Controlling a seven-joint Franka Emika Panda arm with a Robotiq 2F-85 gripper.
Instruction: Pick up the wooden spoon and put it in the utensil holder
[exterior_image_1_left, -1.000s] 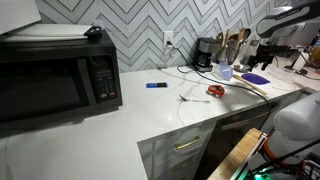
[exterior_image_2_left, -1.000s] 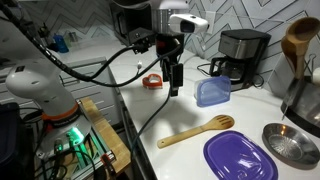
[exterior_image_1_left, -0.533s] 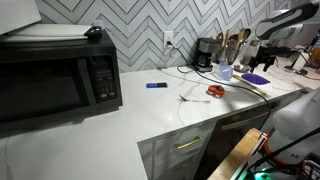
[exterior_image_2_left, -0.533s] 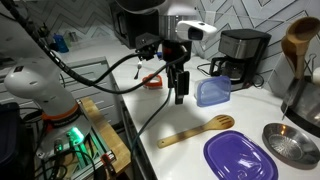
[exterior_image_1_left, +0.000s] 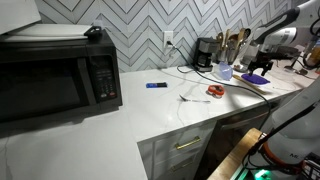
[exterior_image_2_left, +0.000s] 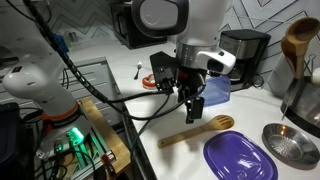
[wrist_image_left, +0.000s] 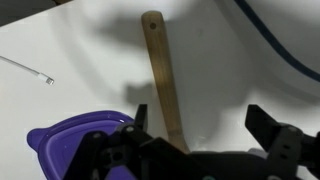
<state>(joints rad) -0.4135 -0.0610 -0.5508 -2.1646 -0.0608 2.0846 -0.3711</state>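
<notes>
The wooden spoon (exterior_image_2_left: 196, 131) lies flat on the white bench (exterior_image_1_left: 150, 110), its bowl end just beside the rim of the purple dish (exterior_image_2_left: 240, 156) and its handle pointing away from it towards the bench edge. The tool (exterior_image_2_left: 192, 114) hangs directly over the spoon, pointing down, its fingertips well above the handle; they do not touch the wood.

In the wrist view the tool (wrist_image_left: 200, 120) has its jaws spread wide and grips nothing. The spoon's handle (wrist_image_left: 163, 80) runs up between the two fingers (much nearer one of them than the other), with the small hole at its tip plain to see. The purple dish (wrist_image_left: 65, 140) sits off to the side, and a thin white cable (wrist_image_left: 28, 70) crosses the bench further out.

The utensil holder (exterior_image_1_left: 225, 71) stands near the back wall beside the black coffee maker (exterior_image_1_left: 204, 54), with wooden utensils sticking up out of it, apart from the spoon. A small red object (exterior_image_1_left: 215, 91) rests on the bench nearer the microwave (exterior_image_1_left: 60, 75).
</notes>
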